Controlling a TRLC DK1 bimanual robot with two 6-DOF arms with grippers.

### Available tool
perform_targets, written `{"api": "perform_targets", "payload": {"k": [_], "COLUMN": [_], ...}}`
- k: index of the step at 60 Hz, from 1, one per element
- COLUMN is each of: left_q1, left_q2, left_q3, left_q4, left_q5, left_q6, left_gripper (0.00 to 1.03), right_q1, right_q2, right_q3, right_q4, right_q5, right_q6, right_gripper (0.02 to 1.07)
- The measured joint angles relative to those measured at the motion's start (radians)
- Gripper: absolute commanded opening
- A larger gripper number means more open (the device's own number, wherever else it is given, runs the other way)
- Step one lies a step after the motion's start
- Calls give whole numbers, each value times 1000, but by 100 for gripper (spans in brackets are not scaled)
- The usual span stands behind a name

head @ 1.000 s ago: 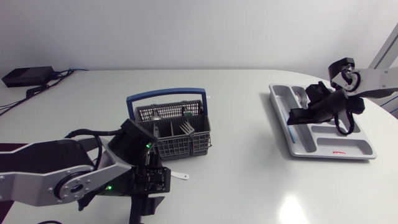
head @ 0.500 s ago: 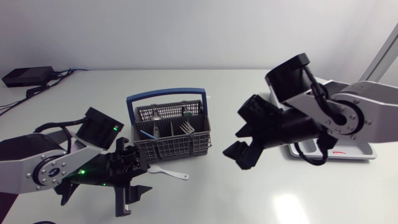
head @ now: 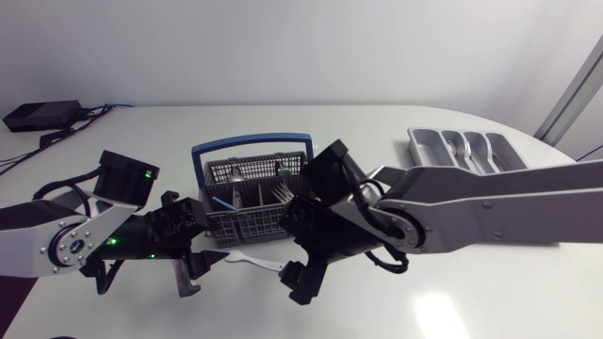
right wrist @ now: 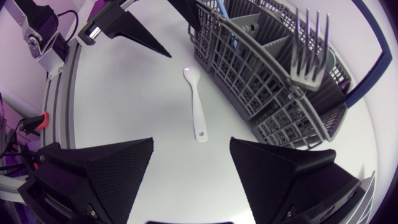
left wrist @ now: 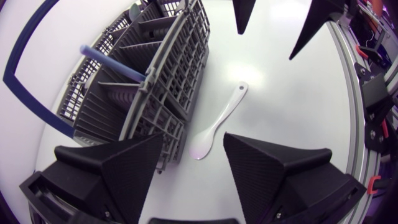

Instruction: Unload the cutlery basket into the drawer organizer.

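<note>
Both grippers hang with fingers spread wide and nothing between them: the right gripper (head: 303, 280) low over the table (head: 452, 282) just in front of the cutlery basket (head: 268, 224), toward its right corner, and the left gripper (head: 193, 275) in front of the basket's left corner. They face each other along the basket's front wall. The grey mesh basket stands upright with its blue handle (head: 250, 146) arched over the rear. The grey drawer organizer (head: 415, 146) lies well apart to the basket's right, a silver spoon (head: 459, 149) in one of its compartments. Close before the basket's front wall a white plastic spoon (head: 250, 262) lies flat on the table, between the two grippers and touching neither. Its bowl points toward the left gripper (left wrist: 193, 138) and its handle end toward the right gripper (right wrist: 191, 143). Inside the basket, a metal fork (right wrist: 309, 46) stands tines up in a front compartment. A blue-handled utensil (left wrist: 112, 62) leans across a compartment on the basket's left side.
</note>
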Motion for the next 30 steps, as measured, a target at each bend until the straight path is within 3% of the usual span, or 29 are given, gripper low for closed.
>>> {"api": "perform_targets", "payload": {"k": [30], "left_q1": [1], "left_q2": [200], "left_q3": [29], "left_q4": [199], "left_q5": [0], "left_q6": [-73], "left_gripper": [69], "right_q1": [115], "right_q2": [206], "right_q3": [89], "right_q4": [135], "right_q5": [117], "right_q6": [26], "right_gripper": [90]}}
